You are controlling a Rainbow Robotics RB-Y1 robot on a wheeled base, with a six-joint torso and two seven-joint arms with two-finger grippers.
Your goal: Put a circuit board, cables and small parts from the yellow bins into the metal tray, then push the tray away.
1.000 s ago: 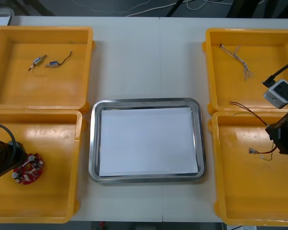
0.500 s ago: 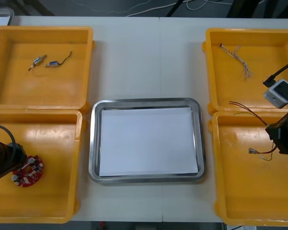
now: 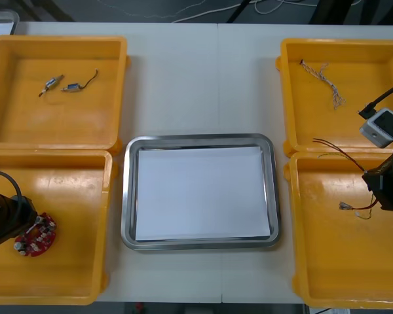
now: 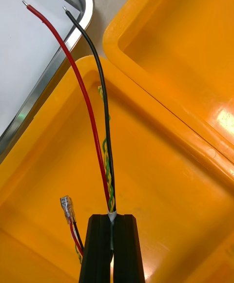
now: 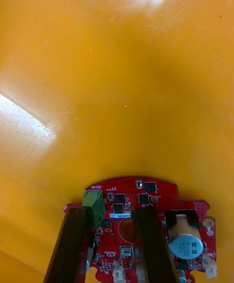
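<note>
- Left gripper (image 5: 111,213): lower left of the front view, inside the near left yellow bin (image 3: 72,275). Its fingers (image 5: 73,249) are spread over the round red circuit board (image 3: 35,235) and stand apart with the board's middle between them.
- Circuit board: lower left of the front view, near the middle of that bin. In the left wrist view its green block (image 5: 93,201) sits at one fingertip and a silver-topped cylinder (image 5: 186,245) stands just beside the other finger. Whether the board is clear of the bin floor: cannot tell.
- Right gripper (image 4: 112,217): right edge of the front view, over the near right yellow bin (image 3: 340,275). Its fingers are pressed nearly together, pinching a cable (image 4: 108,185).
- Cable: one red strand, one black strand and a yellow-green twist, all rising from the pinch. In the right wrist view the bare tips of the red and black strands lie over a corner of the metal tray (image 3: 126,196). A short end with a metal terminal (image 4: 66,207) hangs beside the fingers.
- Metal tray: centre of the front view, between the bins on the light table (image 3: 196,78), white inside.
- Far left yellow bin (image 3: 26,131), upper left: two small metal parts (image 3: 52,83) lying near each other.
- Far right yellow bin (image 3: 380,52), upper right: a twisted cable (image 3: 324,82) on the floor.
</note>
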